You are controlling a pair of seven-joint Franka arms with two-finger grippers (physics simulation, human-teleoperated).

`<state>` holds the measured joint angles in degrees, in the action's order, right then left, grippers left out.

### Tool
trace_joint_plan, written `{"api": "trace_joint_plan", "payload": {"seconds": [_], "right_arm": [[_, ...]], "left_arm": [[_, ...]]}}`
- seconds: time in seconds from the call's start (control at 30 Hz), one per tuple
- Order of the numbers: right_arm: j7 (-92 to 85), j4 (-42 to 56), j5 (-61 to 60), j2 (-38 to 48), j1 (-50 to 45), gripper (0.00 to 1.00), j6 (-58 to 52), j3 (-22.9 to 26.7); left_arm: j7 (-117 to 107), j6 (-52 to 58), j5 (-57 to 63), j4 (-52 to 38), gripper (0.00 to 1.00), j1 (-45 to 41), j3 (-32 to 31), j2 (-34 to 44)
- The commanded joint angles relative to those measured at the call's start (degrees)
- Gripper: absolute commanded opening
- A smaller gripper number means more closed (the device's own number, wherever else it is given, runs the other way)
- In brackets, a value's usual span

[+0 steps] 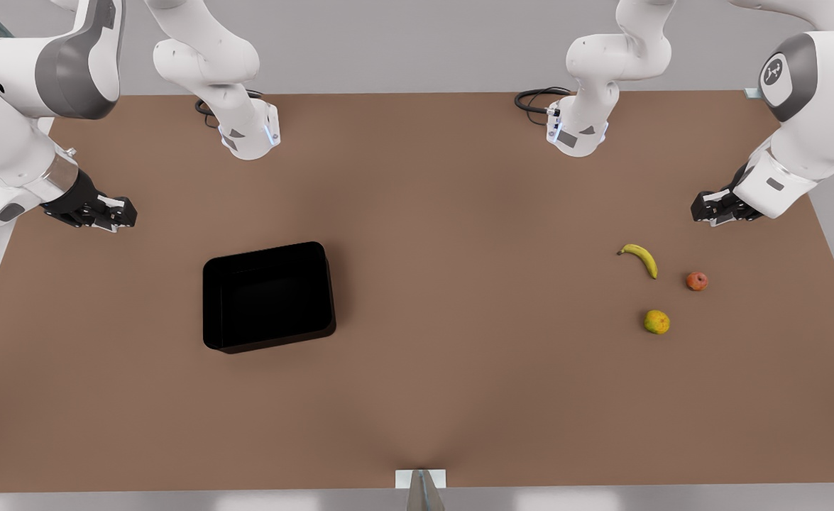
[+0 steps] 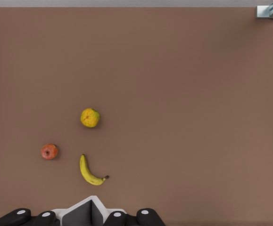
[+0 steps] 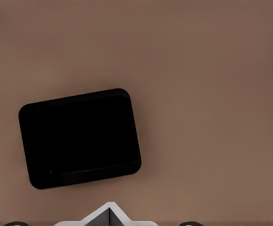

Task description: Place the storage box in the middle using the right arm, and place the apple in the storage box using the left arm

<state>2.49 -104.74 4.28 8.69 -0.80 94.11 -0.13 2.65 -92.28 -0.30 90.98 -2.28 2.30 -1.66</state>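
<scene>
Two arms, one storage box [image 1: 268, 297], three fruits on a brown table [image 1: 459, 397].

In the front view, taking the table as a clock face, the single black storage box sits toward 8 o'clock of the centre, apart from everything else. The one apple [image 1: 697, 281] lies out toward 3 o'clock, at 4 o'clock of the one banana [image 1: 640, 259], with one yellow-green fruit [image 1: 656, 321] at 7 o'clock of the apple; none of them touch. The right gripper [image 1: 108, 213] hangs above the table edge at 10 o'clock of the box. The left gripper [image 1: 716, 208] hangs at 1 o'clock of the apple. Released or clenched cannot be told for either claw. A round emblem [image 1: 772, 72] marks one arm joint, its sign too small to read.
</scene>
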Motion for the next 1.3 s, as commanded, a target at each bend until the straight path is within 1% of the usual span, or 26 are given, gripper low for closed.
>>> {"api": "trace_joint_plan", "payload": {"seconds": [0.0,0.17,0.27,0.3,0.37,0.4,0.47,0.5,0.53,0.57,0.6,0.63,0.67,0.73,0.8,0.83,0.97,1.0,1.07,1.2,1.27], "right_arm": [[0.23,-1.60,0.37,0.97,-3.16,1.00,0.64,0.04],[0.23,-1.60,0.37,0.71,-2.98,1.00,0.82,0.04],[0.41,-1.69,0.02,-2.10,-3.33,1.00,3.01,-0.05],[0.41,-1.87,-1.46,-2.28,-3.25,1.00,3.28,-0.05],[0.32,-1.69,-2.17,-4.65,-3.25,1.00,5.21,-0.05],[0.32,-1.60,-2.35,-6.76,-3.33,1.00,6.70,-0.05],[0.32,-1.43,-4.81,-12.47,-3.42,1.00,11.36,-0.23],[0.40,-1.34,-4.99,-14.14,-3.51,1.00,13.03,-0.23],[0.41,-1.25,-6.21,-15.63,-3.51,1.00,13.82,-0.31],[0.14,-1.34,-8.41,-18.27,-3.51,1.00,16.19,-0.31],[0.23,-1.34,-8.50,-20.64,-3.42,1.00,18.39,-0.23],[0.14,-1.34,-8.50,-22.58,-3.42,1.00,20.41,-0.23],[0.23,-1.25,-8.59,-24.51,-3.42,1.00,22.61,-0.23],[-0.56,-1.08,-8.50,-28.64,-2.63,1.00,26.47,-0.23],[-5.30,-0.37,-8.24,-31.10,0.79,1.00,27.97,0.21],[-6.80,-0.55,-8.15,-31.37,1.76,1.00,27.97,0.21],[-7.06,-3.00,-8.15,-31.64,2.29,1.00,28.15,0.21],[-8.38,-7.83,-8.59,-30.67,2.91,1.00,33.94,0.13],[-9.09,-11.80,-9.03,-27.95,2.91,1.00,35.97,0.04],[-10.67,-11.71,-9.03,-30.23,2.99,1.00,36.32,0.13],[-10.85,-11.62,-9.12,-31.11,2.91,1.00,36.59,0.04]], "left_arm": [[0.25,-0.45,-0.93,0.34,1.00,-2.64,0.25,-0.09],[0.17,-0.10,-1.02,0.17,1.00,-2.64,0.25,-0.36],[-1.15,0.08,-1.02,0.25,1.00,-2.56,0.69,-1.06],[-3.34,2.45,-1.11,0.34,1.00,-2.47,2.18,-2.02],[-19.15,4.12,-3.82,0.34,1.00,-0.89,3.50,-5.63],[-27.33,4.21,-10.15,0.34,1.00,2.62,3.76,-7.48],[-46.67,3.60,-17.97,1.39,1.00,5.61,4.29,-10.73],[-48.69,2.98,-23.32,4.81,1.00,6.06,6.74,-10.90],[-49.05,2.37,-30.69,8.32,1.00,6.23,11.12,-10.99],[-49.05,2.10,-41.25,14.04,1.00,6.58,17.11,-12.22],[-49.14,-1.06,-45.05,18.53,1.00,6.58,17.83,-12.58],[-49.49,-3.08,-48.82,21.52,1.00,6.58,20.11,-12.93],[-49.40,-3.00,-52.69,22.23,1.00,7.02,22.22,-15.56],[-49.23,-3.09,-61.04,22.05,1.00,9.13,22.40,-20.92],[-48.53,-2.21,-62.90,19.94,1.00,13.26,22.31,-25.67],[-48.26,0.86,-63.60,17.13,1.00,16.07,22.31,-28.83],[-42.20,6.06,-63.42,13.62,1.00,19.59,22.40,-32.52],[-42.02,5.88,-63.77,13.61,1.00,19.94,22.31,-33.58],[-41.49,5.88,-65.36,13.61,1.00,20.38,22.22,-35.69],[-37.54,6.40,-67.29,13.09,1.00,23.28,22.05,-40.08],[-37.36,8.25,-67.29,9.84,1.00,24.86,22.13,-42.19]]}}
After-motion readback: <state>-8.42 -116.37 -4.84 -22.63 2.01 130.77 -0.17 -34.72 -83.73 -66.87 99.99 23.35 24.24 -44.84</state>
